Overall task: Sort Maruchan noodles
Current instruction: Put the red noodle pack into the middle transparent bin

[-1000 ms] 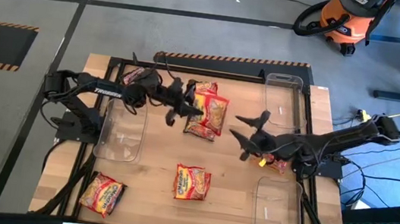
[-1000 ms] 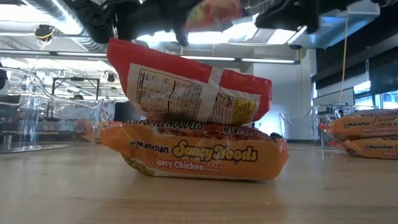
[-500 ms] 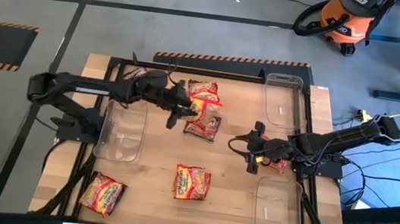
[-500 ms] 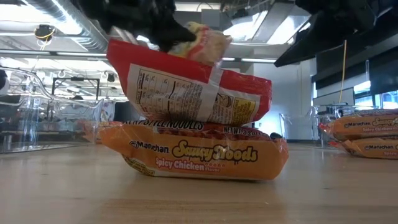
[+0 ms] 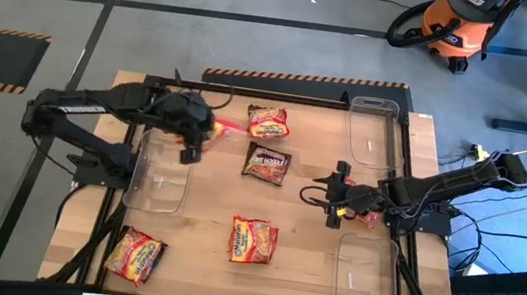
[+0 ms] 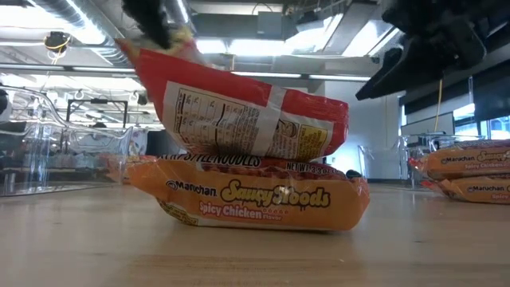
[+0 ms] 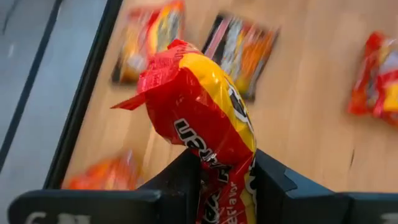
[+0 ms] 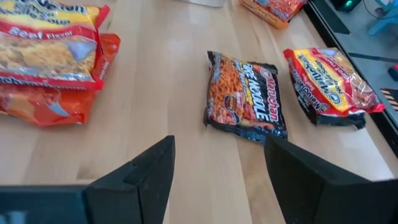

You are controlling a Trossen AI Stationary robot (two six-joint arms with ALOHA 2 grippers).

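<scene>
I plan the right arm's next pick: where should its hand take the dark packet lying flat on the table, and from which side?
Come from above onto the dark packet, with the open right hand closing across its narrower width. It lies flat and alone on the table, with bare wood around it.

A red-and-yellow crinkly plastic noodle packet (image 7: pixel 202 127) is hanging pinched in the left hand (image 5: pixel 189 144), while a dark maroon flat packet (image 5: pixel 267 163) and other red-and-yellow flat packets (image 5: pixel 253 239) are lying scattered on the desk.
</scene>
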